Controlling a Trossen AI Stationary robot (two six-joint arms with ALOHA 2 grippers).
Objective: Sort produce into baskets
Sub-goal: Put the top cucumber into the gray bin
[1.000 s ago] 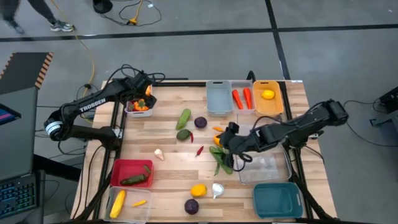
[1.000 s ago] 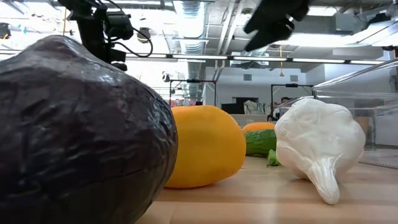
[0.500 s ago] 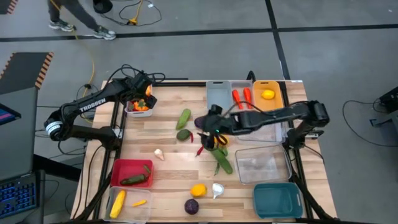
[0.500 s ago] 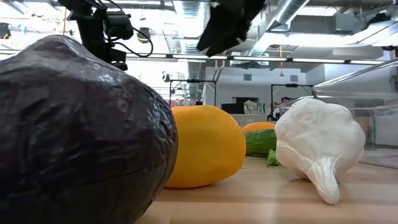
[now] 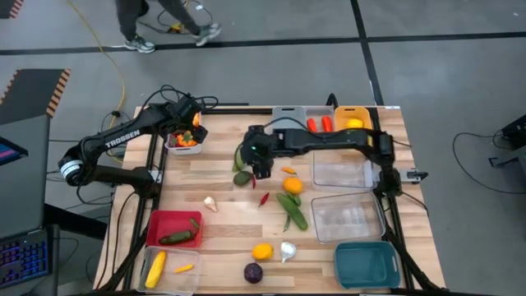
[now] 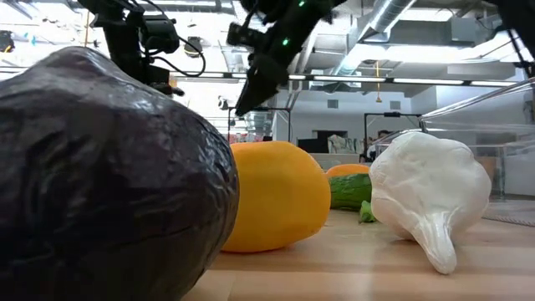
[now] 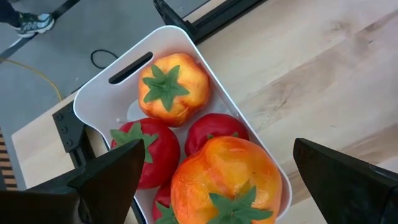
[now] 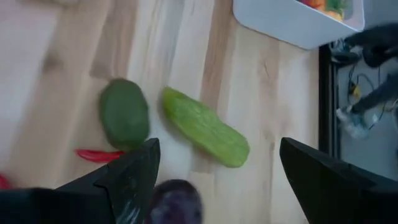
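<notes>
High cam: down at a slant, far, takes in whole worktop [image 5: 222,185] w/ both arms. Low cam: at worktop level, looking across into the room, v. close to a purple round [image 6: 100,184], a lemon [image 6: 280,196] and a garlic bulb [image 6: 430,196]. Left wrist cam: close over white bin of tomatoes [image 7: 93,93]. Right wrist cam: close above a pale green cucumber [image 8: 205,127], which high cam also shows [image 5: 243,155].

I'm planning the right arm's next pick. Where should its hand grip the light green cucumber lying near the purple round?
Grip the light green cucumber at mid-length, across its narrow width, coming from above: it lies flat and long, with bare wood on both long sides. The right hand is open nearby.
</notes>
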